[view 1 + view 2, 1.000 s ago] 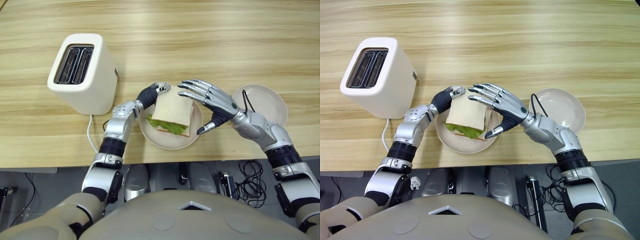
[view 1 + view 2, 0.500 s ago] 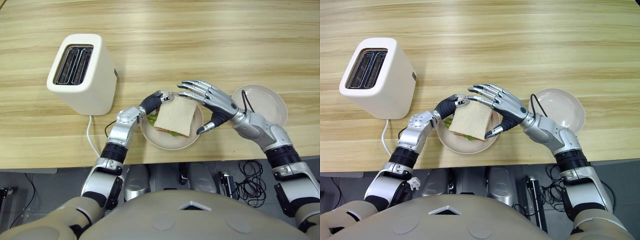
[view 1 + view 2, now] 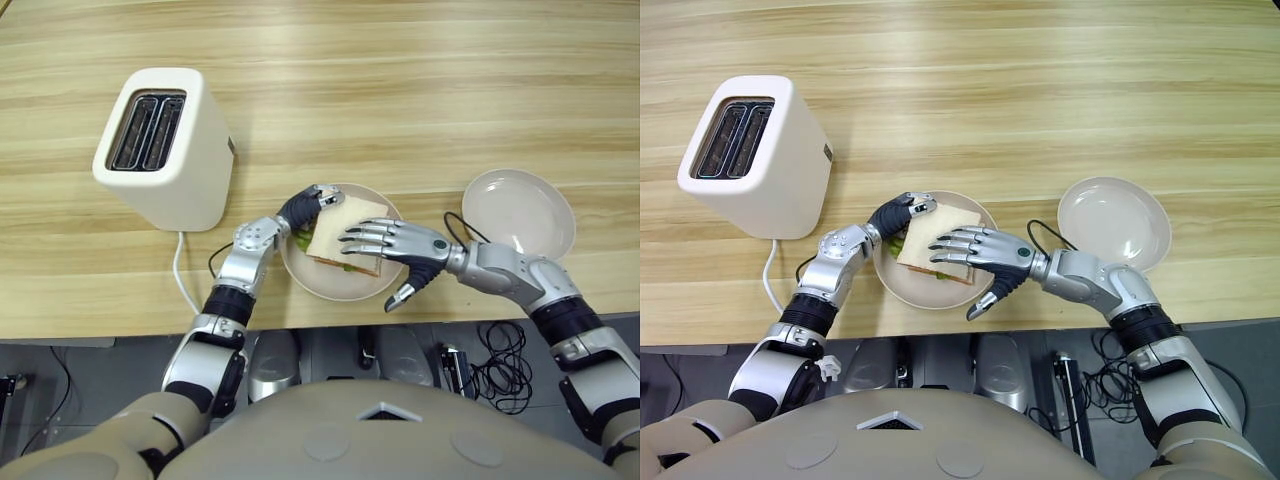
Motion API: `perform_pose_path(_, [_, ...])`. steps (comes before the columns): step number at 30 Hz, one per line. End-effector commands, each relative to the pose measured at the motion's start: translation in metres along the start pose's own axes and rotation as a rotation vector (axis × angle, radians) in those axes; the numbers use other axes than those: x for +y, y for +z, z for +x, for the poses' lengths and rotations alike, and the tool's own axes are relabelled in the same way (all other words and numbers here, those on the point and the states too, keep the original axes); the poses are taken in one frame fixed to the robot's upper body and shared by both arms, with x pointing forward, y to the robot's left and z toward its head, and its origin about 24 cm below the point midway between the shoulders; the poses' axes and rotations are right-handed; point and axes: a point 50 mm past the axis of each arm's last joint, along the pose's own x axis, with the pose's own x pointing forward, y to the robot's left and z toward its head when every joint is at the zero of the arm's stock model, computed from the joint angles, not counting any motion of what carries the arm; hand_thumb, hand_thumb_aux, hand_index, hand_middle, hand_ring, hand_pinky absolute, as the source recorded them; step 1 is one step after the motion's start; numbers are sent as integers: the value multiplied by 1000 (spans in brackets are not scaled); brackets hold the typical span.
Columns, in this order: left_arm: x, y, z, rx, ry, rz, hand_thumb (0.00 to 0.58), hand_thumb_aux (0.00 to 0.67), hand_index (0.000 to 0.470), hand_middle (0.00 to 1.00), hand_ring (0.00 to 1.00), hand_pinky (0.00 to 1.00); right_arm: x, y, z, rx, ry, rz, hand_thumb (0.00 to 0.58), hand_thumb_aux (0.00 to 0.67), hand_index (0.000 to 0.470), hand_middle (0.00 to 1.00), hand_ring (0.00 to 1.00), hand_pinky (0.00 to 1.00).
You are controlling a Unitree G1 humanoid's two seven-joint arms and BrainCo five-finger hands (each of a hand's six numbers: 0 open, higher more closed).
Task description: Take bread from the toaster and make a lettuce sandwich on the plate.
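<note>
Left eye view: the sandwich [image 3: 345,232] is seen lying on the plate [image 3: 325,288], close to the near edge of the desk [image 3: 400,80], with lettuce [image 3: 301,240] peeking out on its left. The left robot hand [image 3: 300,207] is set against its far-left corner; whether it grips cannot be told. The right robot hand [image 3: 395,245] is spread open over the near-right part, nothing grasped.

Right eye view: the toaster [image 3: 750,150] is found far left, its cord [image 3: 768,275] trailed toward the near edge. A second plate [image 3: 1115,220] is placed to the right.

Right robot hand [image 3: 405,250] has come down over the sandwich [image 3: 345,212].
</note>
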Motion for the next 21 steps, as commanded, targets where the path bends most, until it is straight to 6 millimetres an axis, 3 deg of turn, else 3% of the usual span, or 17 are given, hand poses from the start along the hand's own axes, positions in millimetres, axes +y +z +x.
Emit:
perform_pose_path(1, [0, -3, 2, 19, -3, 11, 580, 670, 460, 1000, 1000, 1000, 26, -2, 1, 55, 191, 44, 0, 0, 0, 0, 0, 0])
perform_pose_path(6, [3, -2, 2, 16, 7, 23, 580, 670, 460, 1000, 1000, 1000, 54, -3, -13, 183, 474, 169, 0, 0, 0, 0, 0, 0])
perform_pose_path(10, [12, 6, 0, -18, 63, 72, 580, 670, 460, 1000, 1000, 1000, 55, 5, -15, 183, 530, 234, 0, 0, 0, 0, 0, 0])
perform_pose_path(11, [14, 10, 0, -29, 84, 98, 575, 607, 417, 1000, 1000, 1000, 53, 6, -15, 184, 526, 235, 0, 0, 0, 0, 0, 0])
perform_pose_path(12, [17, 14, 0, -44, 106, 114, 535, 483, 332, 1000, 1000, 1000, 52, 6, -15, 187, 523, 236, 0, 0, 0, 0, 0, 0])
perform_pose_path(13, [22, 20, -1, -58, 143, 142, 535, 483, 332, 1000, 1000, 1000, 50, 5, -14, 194, 519, 224, 0, 0, 0, 0, 0, 0])
perform_pose_path(14, [27, 27, -2, -74, 186, 178, 198, 126, 87, 1000, 1000, 1000, 48, 5, -14, 201, 514, 207, 0, 0, 0, 0, 0, 0])
perform_pose_path(15, [32, 35, -3, -92, 230, 207, 198, 126, 87, 1000, 1000, 1000, 46, 4, -14, 206, 507, 200, 0, 0, 0, 0, 0, 0])
perform_pose_path(16, [38, 43, -4, -111, 281, 246, 0, 0, 0, 1000, 1000, 1000, 45, 5, -13, 208, 498, 200, 0, 0, 0, 0, 0, 0])
perform_pose_path(17, [44, 51, -7, -127, 337, 294, 0, 0, 0, 1000, 1000, 1000, 44, 5, -13, 208, 490, 199, 0, 0, 0, 0, 0, 0])
perform_pose_path(18, [50, 59, -10, -146, 403, 353, 0, 0, 0, 882, 882, 882, 43, 5, -12, 208, 484, 195, 0, 0, 0, 0, 0, 0])
perform_pose_path(20, [62, 80, -20, -213, 562, 469, 0, 0, 0, 286, 286, 286, 42, 5, -11, 206, 476, 189, 0, 0, 0, 0, 0, 0])
perform_pose_path(21, [66, 90, -25, -250, 641, 543, 0, 0, 0, 110, 110, 110, 41, 5, -10, 205, 466, 183, 0, 0, 0, 0, 0, 0])
